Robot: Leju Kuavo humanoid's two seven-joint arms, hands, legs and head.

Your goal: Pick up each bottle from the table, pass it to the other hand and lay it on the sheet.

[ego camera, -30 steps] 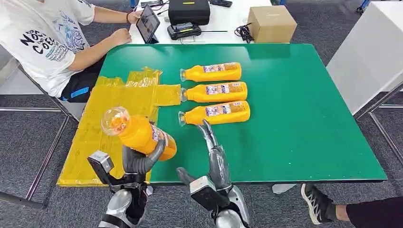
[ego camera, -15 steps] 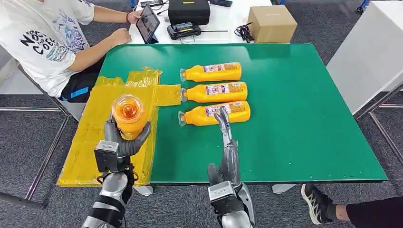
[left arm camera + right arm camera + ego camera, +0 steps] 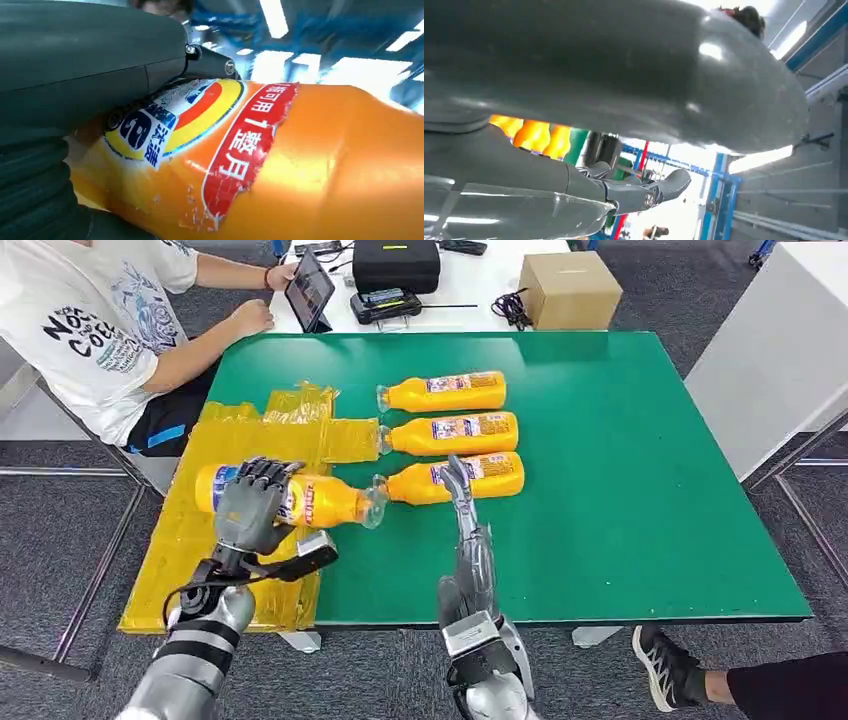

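head view: left hand wraps over the held bottle, fingers curled across its label. bottle lies on its side over the yellow sheet, base toward the sheet's outer side, neck pointing at the green tabletop, cap end just past the sheet's edge. cannot tell if it rests on the sheet or hangs just above.

left wrist view: thumb and dark fingers press against the orange body and its torn red-and-yellow label.

right hand raised high over the tabletop, tilted upward, fingers straight and apart, grasping nothing; fingertips only overlap in view the label of the near bottle.

two more bottles on their sides in a row behind it: middle bottle, far bottle, caps all toward the sheet.

a person sits at the far left corner, one hand at a tablet. cardboard box on the white desk beyond.
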